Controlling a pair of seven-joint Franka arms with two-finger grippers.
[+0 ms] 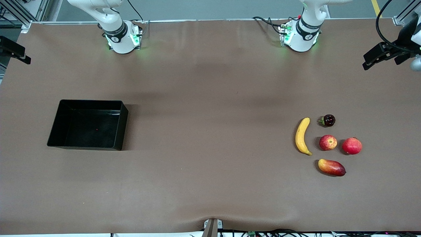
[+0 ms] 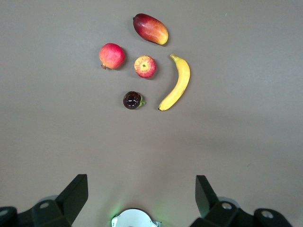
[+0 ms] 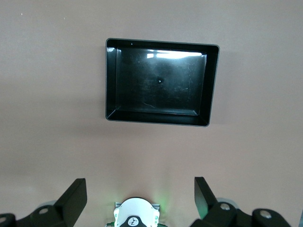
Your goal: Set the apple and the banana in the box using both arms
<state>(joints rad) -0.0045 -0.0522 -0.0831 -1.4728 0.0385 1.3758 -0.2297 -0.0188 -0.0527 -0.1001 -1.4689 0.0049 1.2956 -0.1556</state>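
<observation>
The apple (image 1: 328, 142) (image 2: 145, 66), red with yellow streaks, lies on the brown table toward the left arm's end. Beside it, toward the box, lies the long yellow banana (image 1: 302, 136) (image 2: 176, 83). The black box (image 1: 120, 131) (image 3: 161, 80) sits empty toward the right arm's end. My left gripper (image 2: 141, 178) hangs high over the table near its own base, open and empty, with the fruits well away from it. My right gripper (image 3: 139, 180) hangs likewise high near its base, open and empty, looking down at the box. Both grippers show in the front view.
An evenly red round fruit (image 1: 352, 145) lies beside the apple, a red-yellow mango (image 1: 331, 167) nearer the front camera, a dark small fruit (image 1: 328, 120) farther from it. My black grippers hang at both table ends.
</observation>
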